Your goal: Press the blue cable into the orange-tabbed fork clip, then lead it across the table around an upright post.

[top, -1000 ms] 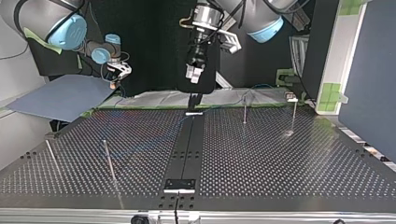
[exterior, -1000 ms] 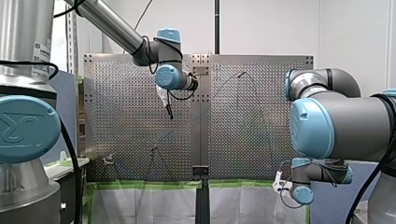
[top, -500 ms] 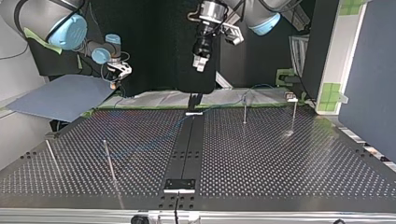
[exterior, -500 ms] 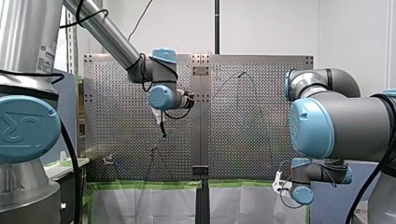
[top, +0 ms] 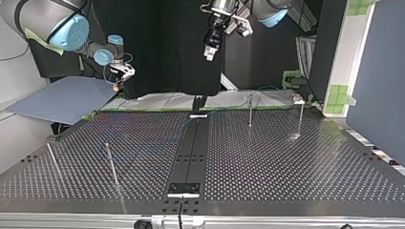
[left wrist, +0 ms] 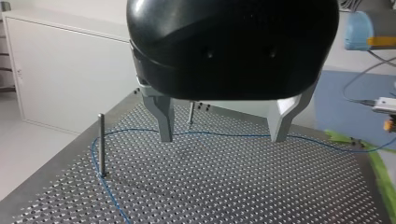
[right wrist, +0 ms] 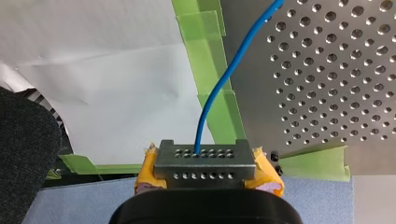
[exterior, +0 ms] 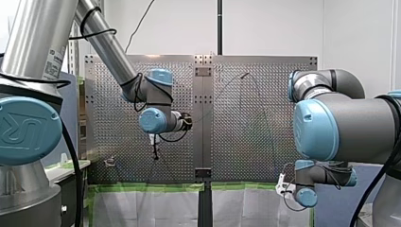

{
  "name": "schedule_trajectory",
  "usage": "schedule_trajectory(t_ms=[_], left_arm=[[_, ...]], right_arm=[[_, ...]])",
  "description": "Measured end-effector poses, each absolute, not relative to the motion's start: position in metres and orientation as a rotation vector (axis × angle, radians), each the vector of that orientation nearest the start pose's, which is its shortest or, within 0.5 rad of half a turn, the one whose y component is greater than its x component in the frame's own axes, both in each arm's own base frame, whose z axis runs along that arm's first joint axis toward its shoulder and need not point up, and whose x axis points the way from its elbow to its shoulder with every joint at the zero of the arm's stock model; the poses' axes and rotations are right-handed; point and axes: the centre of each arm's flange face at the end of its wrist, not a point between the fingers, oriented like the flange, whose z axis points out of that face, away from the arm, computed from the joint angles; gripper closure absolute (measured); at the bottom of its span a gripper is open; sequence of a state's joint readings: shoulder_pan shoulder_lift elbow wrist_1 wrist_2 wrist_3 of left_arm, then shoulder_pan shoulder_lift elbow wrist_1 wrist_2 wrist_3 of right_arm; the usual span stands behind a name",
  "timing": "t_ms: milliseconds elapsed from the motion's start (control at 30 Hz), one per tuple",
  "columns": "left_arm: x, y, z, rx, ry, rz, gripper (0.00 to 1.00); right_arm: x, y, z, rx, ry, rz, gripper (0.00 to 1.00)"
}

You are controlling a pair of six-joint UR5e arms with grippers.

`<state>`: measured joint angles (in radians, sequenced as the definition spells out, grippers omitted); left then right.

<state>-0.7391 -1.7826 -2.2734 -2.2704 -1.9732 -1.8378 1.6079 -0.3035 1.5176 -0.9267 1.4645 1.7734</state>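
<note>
A plain white wall (exterior: 269, 28) fills the front view's background, and the left wrist view shows a white cabinet (left wrist: 65, 79).

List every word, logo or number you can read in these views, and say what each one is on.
"UR": logo on the blue joint cap at the front view's left.
White label on the silver arm tube above it: print too small to read.
Perforated table, blue cable: no text.

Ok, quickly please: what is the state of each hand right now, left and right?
Left hand: open, holding nothing.
Right hand: closed on the blue cable.
</note>
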Motion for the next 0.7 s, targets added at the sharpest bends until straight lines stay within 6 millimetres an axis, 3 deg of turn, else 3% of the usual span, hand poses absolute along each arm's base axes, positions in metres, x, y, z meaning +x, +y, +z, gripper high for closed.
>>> schedule_trajectory(t_ms=[367, 700], left_arm=[[0.229, -0.326, 0.143, 0.102, 1.636, -0.386, 0.02], [0.253, -0.315, 0.147, 0.066, 1.580, -0.379, 0.02]], right_arm=[[0.168, -0.603, -0.202, 1.418, -1.535, 1.299, 1.00], [0.169, -0.605, -0.201, 1.425, -1.527, 1.309, 1.00]])
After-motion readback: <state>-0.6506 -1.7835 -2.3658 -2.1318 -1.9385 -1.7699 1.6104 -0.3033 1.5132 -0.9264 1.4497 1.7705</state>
